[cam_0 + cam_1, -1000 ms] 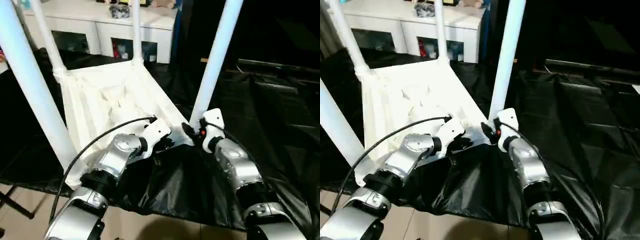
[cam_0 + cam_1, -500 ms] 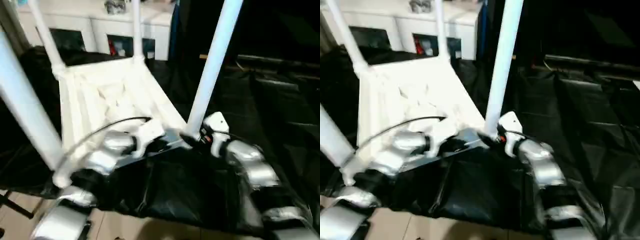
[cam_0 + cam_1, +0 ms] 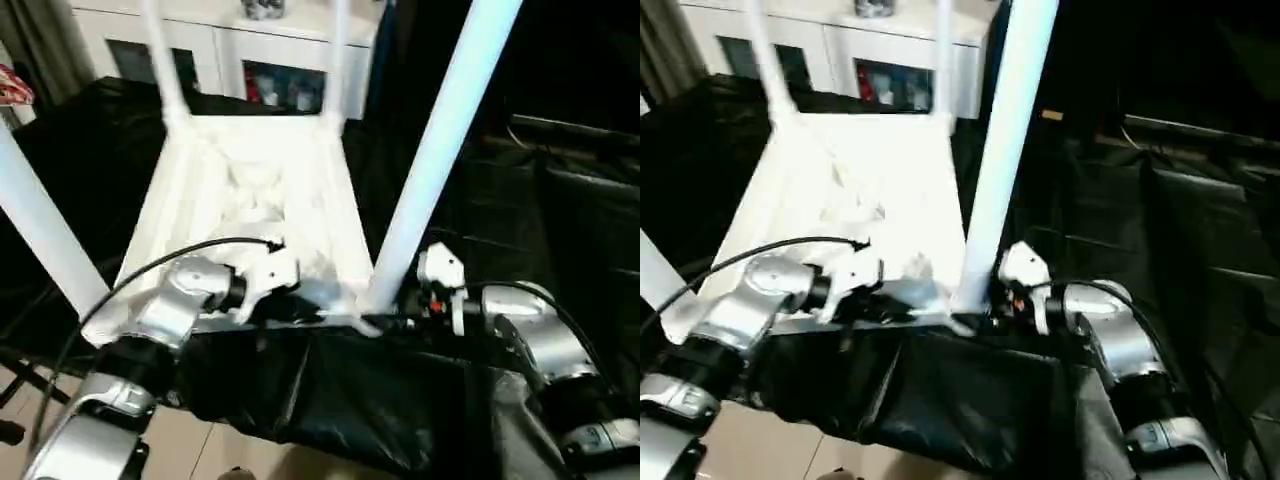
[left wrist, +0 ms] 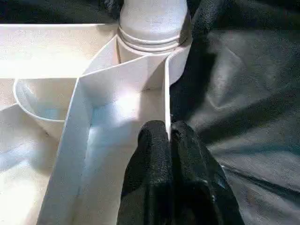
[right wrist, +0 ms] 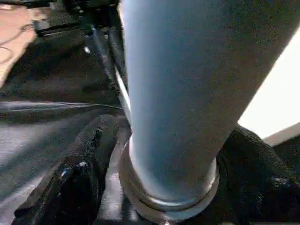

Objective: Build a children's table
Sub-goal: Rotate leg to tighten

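**Upturned table gripped at its near edge, four legs standing in their sockets**

The children's table (image 3: 255, 190) lies upside down on a black sheet (image 3: 400, 390), its ribbed hollow underside facing up. All four corner sockets hold a leg: two far legs (image 3: 336, 60) rise toward a white cabinet (image 3: 270, 45) with glass doors, and two nearer ones stand at either side, the near right leg (image 3: 440, 150) running up out of the picture.

The left gripper (image 4: 169, 136) has its two black fingers (image 4: 152, 150) pressed together on the thin wall of the tabletop's near rim, close to the seated socket collar (image 4: 152, 33). The right gripper (image 5: 164, 154) straddles the base of the near right leg, its fingers (image 5: 89, 154) spread to either side of the leg; whether they press on it cannot be told.

The tops of all four legs are cut off. Objects behind the cabinet's glass are too blurred to name. The near left leg's (image 3: 40, 230) socket is partly hidden behind the left forearm.
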Motion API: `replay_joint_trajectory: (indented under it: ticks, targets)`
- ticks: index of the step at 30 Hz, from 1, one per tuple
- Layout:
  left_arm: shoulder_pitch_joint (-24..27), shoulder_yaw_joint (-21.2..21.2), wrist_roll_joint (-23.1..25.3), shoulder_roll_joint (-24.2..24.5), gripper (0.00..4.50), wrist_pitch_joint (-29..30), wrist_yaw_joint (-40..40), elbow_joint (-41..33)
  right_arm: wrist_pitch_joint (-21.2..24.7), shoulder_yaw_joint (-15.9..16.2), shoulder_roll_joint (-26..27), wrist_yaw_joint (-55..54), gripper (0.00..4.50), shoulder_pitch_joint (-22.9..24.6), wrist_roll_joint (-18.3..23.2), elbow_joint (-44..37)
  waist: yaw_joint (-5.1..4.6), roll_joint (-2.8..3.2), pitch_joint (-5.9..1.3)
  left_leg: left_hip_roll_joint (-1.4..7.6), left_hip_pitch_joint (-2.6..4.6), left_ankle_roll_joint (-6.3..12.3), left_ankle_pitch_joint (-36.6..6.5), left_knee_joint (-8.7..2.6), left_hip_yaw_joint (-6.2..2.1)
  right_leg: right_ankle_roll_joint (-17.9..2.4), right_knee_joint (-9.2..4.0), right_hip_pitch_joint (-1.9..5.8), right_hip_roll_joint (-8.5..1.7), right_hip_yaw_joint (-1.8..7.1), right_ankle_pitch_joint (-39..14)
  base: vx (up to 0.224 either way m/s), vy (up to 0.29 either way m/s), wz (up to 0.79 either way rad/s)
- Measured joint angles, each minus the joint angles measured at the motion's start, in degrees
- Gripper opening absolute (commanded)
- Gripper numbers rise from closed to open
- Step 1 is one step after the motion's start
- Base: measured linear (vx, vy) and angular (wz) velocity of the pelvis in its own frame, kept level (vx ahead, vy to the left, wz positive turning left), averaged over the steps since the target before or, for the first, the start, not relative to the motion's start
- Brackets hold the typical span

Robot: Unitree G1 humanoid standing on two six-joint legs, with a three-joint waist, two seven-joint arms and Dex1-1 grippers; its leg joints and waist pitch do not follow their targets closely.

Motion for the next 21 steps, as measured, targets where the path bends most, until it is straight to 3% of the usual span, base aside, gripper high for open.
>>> replay_joint_trajectory:
  ticks: [8,17,21]
  targets:
    - [-0.04,-0.41,-0.14,0.29,0.00,-0.85,-2.53,0.25,1.74,0.91,-0.10,1.86,2.53,0.32,0.48,-0.51,0.51,0.01,0.01,-0.11,-0.07,-0.01,0.01,0.20,0.40,0.01,0.13,-0.01,0.00,0.70,0.00,0.000,0.000,0.00]
    - [-0.06,-0.40,-0.14,0.43,0.00,-0.76,-2.60,0.45,2.36,0.81,0.15,2.08,2.46,1.00,1.54,-1.06,1.31,0.01,0.01,-0.07,-0.01,-0.02,0.01,0.18,0.39,0.30,0.50,-0.03,0.01,0.71,-0.19,0.000,0.000,0.00]
    - [-0.06,-0.06,0.27,-0.31,0.00,0.47,1.65,0.45,1.65,-1.44,2.75,-3.26,2.46,1.66,1.68,0.03,1.28,0.01,0.01,-0.07,0.01,-0.13,0.10,0.27,0.39,0.31,0.61,-0.01,0.01,0.76,-0.16,0.000,0.000,0.00]
